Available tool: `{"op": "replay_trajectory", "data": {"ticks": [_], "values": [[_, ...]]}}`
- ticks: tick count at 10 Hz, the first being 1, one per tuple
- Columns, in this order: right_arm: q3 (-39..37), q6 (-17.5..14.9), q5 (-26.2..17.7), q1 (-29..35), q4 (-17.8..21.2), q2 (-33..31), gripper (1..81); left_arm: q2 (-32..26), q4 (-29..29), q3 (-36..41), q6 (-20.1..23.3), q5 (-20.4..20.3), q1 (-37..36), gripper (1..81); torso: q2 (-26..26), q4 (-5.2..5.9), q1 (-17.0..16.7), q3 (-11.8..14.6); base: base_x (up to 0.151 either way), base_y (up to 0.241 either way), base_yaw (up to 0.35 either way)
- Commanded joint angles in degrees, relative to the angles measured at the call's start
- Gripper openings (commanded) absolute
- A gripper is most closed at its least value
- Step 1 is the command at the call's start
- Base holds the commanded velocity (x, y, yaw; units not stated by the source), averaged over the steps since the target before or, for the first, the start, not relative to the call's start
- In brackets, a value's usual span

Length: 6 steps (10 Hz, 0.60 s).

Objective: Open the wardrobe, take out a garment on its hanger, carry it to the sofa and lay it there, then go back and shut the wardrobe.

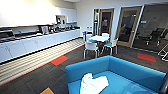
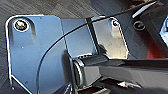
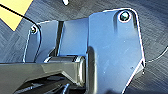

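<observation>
Lying crumpled on the sofa seat — the garment.

We see the sofa, bright turquoise with a straight back, standing on the dark carpeted floor. The garment, white and crumpled, lies directly on its seat cushion, near the front edge. Orange carpet tiles sit flush in the floor beyond.

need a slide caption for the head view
White garment lying crumpled on the seat of the turquoise sofa, with a white table and chairs behind it.
</observation>
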Motion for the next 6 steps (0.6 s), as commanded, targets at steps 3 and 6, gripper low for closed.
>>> {"op": "replay_trajectory", "data": {"ticks": [3, 6], "values": [[0.2, 0.0, -3.2, 1.8, -0.4, 0.2, 81.1, -0.4, 0.8, 0.4, 0.2, 1.7, -2.3, 81.1, 0.0, 0.00, 0.1, -0.1, 0.000, 0.000, 0.205], [0.2, -0.1, -3.2, 1.9, -0.1, 0.2, 81.1, -0.5, 0.8, 0.4, 0.2, 1.7, -2.3, 81.1, 0.0, 0.00, 0.1, -0.1, 0.000, 0.000, 0.205]]}}
